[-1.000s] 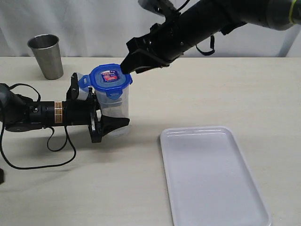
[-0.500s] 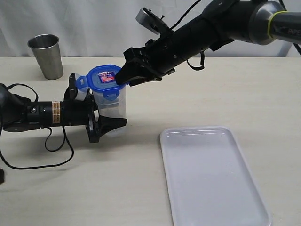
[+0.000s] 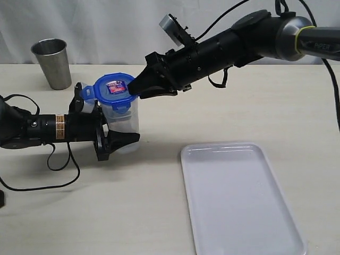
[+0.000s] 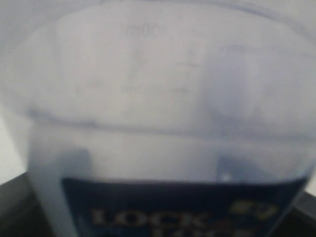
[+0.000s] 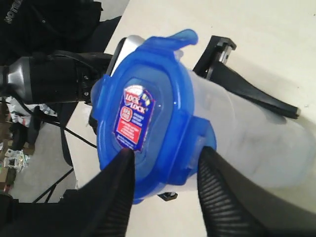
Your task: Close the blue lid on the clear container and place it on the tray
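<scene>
The clear container stands on the table with the blue lid on its rim. My left gripper reaches in level from the left, shut on the container's body; one finger is in front and the other behind. In the left wrist view the container is a blur that fills the frame. My right gripper comes down from the upper right, shut on the lid. It straddles the lid's edge, one fingertip by the red label and the other beside a side flap. The white tray lies at front right.
A grey steel cup stands at the back left. The left arm's cable loops on the table in front of that arm. The tray's near end reaches the table's front edge.
The left gripper and the container have slid a little to the left. The right arm has swung lower, with its fingertips staying at the lid's right edge.
</scene>
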Robot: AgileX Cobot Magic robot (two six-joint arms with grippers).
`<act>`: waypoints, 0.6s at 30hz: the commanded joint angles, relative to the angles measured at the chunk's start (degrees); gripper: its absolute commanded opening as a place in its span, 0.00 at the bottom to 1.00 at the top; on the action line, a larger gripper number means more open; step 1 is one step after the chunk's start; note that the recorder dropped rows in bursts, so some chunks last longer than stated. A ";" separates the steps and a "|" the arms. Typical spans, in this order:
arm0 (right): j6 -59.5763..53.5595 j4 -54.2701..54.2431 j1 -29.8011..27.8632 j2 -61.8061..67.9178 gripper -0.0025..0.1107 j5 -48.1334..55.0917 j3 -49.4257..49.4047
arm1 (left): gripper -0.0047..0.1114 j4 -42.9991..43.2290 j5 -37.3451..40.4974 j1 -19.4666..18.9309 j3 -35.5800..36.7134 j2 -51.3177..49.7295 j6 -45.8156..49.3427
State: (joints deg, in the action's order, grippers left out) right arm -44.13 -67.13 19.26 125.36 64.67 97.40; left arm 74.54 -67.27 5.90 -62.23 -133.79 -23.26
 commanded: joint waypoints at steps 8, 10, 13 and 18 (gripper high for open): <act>-14.29 -0.85 -4.13 -1.37 0.54 5.29 -0.17 | 0.04 -1.19 -2.05 1.38 -0.22 0.45 5.40; -18.32 0.86 -5.24 -3.93 0.55 5.29 -0.17 | 0.04 -1.58 -0.75 1.38 -0.22 0.45 8.45; -21.79 6.05 -6.41 -9.34 0.55 5.29 -0.17 | 0.04 -1.58 -0.53 1.38 -0.22 0.45 12.27; -28.45 11.25 -6.04 -14.98 0.55 3.37 -0.17 | 0.04 -1.58 -0.53 1.38 -0.22 0.45 20.68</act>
State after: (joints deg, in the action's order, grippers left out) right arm -67.12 -58.23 13.25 113.24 67.50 97.28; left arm 73.82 -67.15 7.20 -62.23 -133.79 -7.99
